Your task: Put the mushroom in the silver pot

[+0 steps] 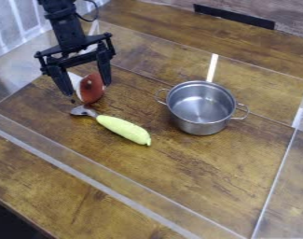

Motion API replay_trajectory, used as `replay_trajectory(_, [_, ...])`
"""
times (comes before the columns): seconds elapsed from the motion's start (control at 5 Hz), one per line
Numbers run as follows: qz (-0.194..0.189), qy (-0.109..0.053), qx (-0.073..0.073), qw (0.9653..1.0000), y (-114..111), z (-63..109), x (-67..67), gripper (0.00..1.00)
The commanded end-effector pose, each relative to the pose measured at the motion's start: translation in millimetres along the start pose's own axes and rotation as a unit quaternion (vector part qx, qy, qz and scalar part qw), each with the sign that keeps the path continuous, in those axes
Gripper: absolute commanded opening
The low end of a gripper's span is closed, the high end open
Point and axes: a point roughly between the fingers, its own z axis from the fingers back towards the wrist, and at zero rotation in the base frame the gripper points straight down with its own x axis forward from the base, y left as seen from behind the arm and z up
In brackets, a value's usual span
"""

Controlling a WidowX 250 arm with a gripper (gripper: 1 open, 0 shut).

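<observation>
The mushroom (90,88), with a reddish-brown cap and a whitish stem, lies on its side on the wooden table at the left. My black gripper (83,77) hangs over it, pointing down and open, one finger (61,80) on its left and the other on its right. The fingers straddle the mushroom without closing on it; whether they touch it I cannot tell. The silver pot (199,105), round and shiny with two small handles, stands empty to the right of centre, well apart from the gripper.
A yellow-green vegetable (124,129) lies in front of the mushroom, with a small metal piece (81,110) at its left end. Clear acrylic walls (141,201) run round the work area. A white rack (17,23) stands at the far left.
</observation>
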Motion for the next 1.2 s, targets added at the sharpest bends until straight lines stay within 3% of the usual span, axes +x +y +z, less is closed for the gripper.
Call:
replay_trajectory(0.0, [-0.002,-0.031,-0.011,0.9995,3,15.2,6.9,1.0])
replay_trajectory(0.6, [-0.025,-0.032,-0.008,0.9991,4,-2.5,13.3,1.0])
replay_trajectory(1.0, [-0.055,-0.043,-0.007,0.9975,0,8.0,12.6,1.0])
